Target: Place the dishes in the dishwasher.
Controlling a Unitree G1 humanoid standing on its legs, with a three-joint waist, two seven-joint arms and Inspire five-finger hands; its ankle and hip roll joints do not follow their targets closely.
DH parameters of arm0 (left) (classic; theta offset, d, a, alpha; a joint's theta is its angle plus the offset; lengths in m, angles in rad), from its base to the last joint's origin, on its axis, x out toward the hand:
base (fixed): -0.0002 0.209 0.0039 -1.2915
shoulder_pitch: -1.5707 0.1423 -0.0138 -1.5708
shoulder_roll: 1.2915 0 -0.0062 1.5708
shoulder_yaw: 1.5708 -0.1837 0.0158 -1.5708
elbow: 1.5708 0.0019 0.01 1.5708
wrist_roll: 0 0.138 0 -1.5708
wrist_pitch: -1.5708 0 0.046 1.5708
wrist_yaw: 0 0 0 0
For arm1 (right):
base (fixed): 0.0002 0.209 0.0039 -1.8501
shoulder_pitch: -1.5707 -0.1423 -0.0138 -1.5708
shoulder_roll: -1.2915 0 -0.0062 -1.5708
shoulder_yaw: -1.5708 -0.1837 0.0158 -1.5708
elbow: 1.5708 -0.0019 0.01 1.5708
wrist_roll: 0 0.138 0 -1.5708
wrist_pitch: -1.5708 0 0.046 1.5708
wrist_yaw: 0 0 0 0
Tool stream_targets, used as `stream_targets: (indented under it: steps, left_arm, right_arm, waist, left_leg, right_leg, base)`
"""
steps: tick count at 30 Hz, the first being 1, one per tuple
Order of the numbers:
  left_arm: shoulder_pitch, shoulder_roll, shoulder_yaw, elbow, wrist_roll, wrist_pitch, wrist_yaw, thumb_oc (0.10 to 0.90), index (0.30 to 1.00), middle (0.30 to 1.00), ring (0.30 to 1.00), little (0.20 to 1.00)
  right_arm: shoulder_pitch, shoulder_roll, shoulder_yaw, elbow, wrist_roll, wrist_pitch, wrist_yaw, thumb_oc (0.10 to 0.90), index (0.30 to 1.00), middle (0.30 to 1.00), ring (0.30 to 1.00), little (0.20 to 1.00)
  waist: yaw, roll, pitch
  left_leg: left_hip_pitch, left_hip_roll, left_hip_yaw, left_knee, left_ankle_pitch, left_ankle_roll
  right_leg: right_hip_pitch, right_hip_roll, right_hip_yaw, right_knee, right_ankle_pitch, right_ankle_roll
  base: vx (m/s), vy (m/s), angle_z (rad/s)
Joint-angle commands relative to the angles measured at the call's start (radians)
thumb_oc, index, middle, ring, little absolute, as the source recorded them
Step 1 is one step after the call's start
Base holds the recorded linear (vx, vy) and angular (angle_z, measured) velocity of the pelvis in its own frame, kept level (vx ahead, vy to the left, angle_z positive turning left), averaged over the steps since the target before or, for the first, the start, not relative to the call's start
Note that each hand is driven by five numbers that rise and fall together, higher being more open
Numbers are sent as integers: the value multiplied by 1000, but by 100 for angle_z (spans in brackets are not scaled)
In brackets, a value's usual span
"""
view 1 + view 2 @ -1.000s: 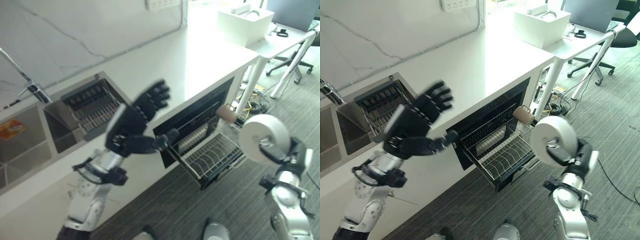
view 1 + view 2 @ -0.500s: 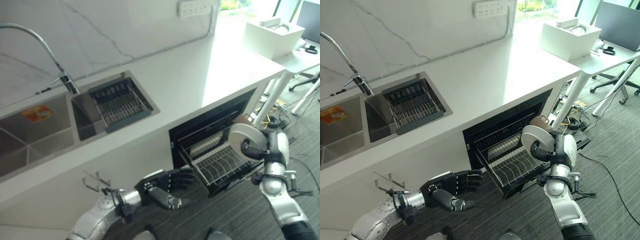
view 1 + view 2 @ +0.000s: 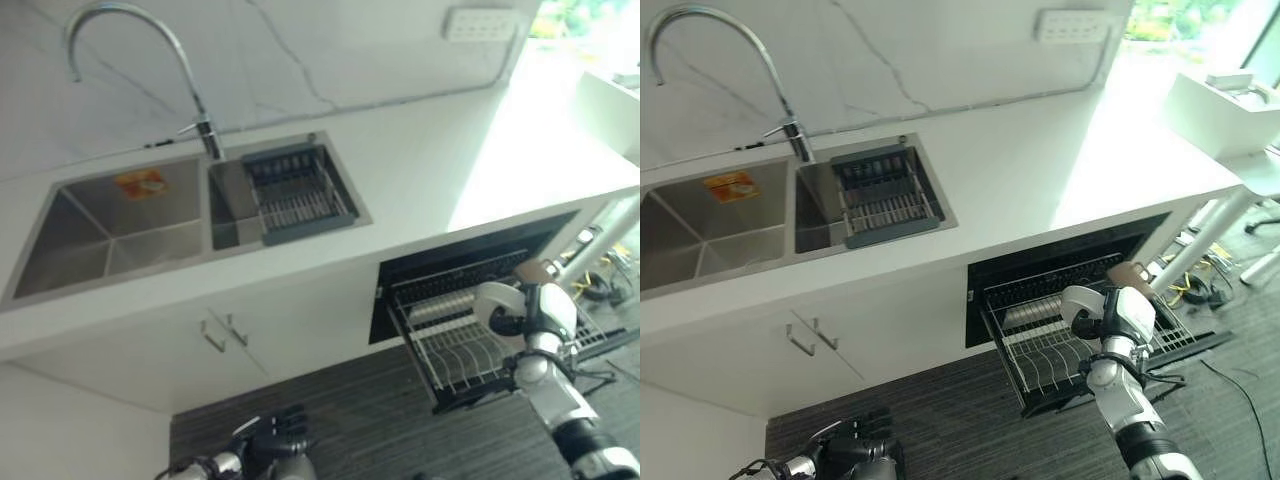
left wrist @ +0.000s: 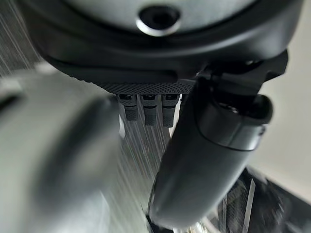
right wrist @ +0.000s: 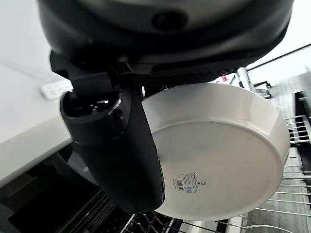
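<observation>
bowl (image 5: 218, 150): white, round, shallow, plain underside with a small printed mark, held on edge over the pulled-out dishwasher rack (image 3: 1040, 350) | right hand (image 5: 116, 145): thumb clamped across the bowl's base, fingers hidden behind it | left hand (image 3: 275, 450): low over the grey floor (image 3: 940, 410), fingers straight, nothing held

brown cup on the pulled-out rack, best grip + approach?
Judging from the eye views, take the brown cup across its body, coming from above. It sits at the far right of the dishwasher rack, its top clear of the wires, with a white table leg behind it. Its handle and mouth cannot be made out. The right hand is shut on the white plate, so that goes first.
</observation>
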Motion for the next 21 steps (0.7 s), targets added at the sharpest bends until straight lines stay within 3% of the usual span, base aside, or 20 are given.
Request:
stream_targets:
  steps: [1,9,11,21]
  left_arm:
    - [-22,19,-9,-56,74,-100,41,800,900,900,900,900]
    - [-25,-27,-19,93,65,-187,117,800,900,900,900,900]
    - [-62,-19,-26,114,-14,-198,129,800,900,900,900,900]
    - [-87,-39,-4,179,-179,-213,155,800,900,900,900,900]
  right_arm:
    - [-199,-73,7,-11,-66,6,-188,400,300,300,300,300]
    - [-332,-84,54,217,-8,76,-335,400,300,300,300,300]
    - [-410,-112,67,313,41,98,-387,400,300,300,300,300]
    - [-498,-160,82,527,113,136,-443,400,300,300,300,300]
  waist:
    - [11,-11,11]
    - [68,10,48]
    - [88,27,90]
    - [117,61,145]
  left_leg:
    - [52,-39,38,81,-182,-7]
    - [4,-67,-19,81,-168,1]
    - [-44,-75,-40,81,-155,2]
    - [-125,-89,-66,81,-133,9]
  right_leg:
    - [29,49,15,-31,-23,13]
    - [15,37,-16,-31,-10,10]
    - [-21,27,-23,-31,0,13]
    - [-82,14,-35,-31,18,20]
  base:
    - [-1,-12,36]
    - [-1,-4,26]
    - [-263,-24,23]
    - [-105,-44,10]
